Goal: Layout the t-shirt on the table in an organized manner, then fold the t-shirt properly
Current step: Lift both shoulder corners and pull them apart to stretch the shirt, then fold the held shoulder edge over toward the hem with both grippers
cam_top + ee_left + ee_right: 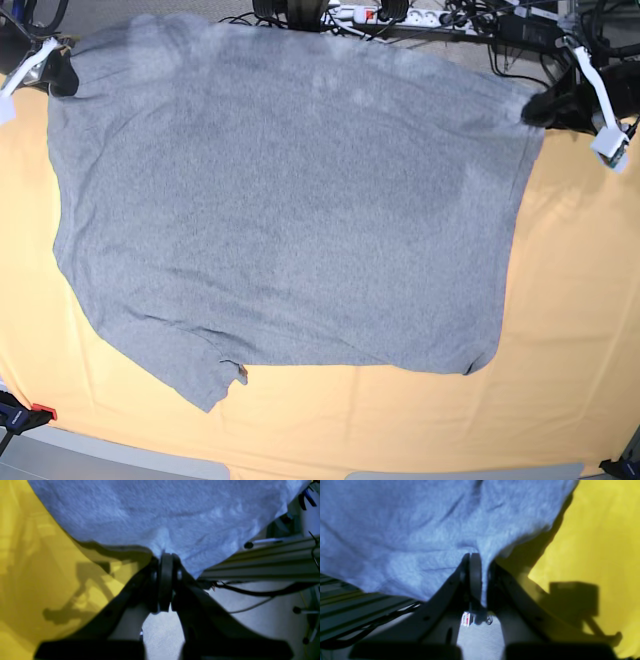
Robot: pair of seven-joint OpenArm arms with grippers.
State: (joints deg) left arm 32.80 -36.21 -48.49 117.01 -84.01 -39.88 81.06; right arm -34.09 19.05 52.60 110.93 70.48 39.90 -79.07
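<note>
We find the left claw [165,562] pinched tight on the hem corner of the t-shirt [290,210], and the right claw [476,565] likewise clamped on the opposite corner. Between them the soft, flecked grey knit is stretched wide, its far edge raised at the tabletop [570,330] rim, the rest lying flat with one sleeve trailing near. Bare, faintly creased yellow cloth surrounds it on three sides.

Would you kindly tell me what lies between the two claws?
In the base view, only the t-shirt spans between the left claw and right claw, each clamped on a corner.
</note>
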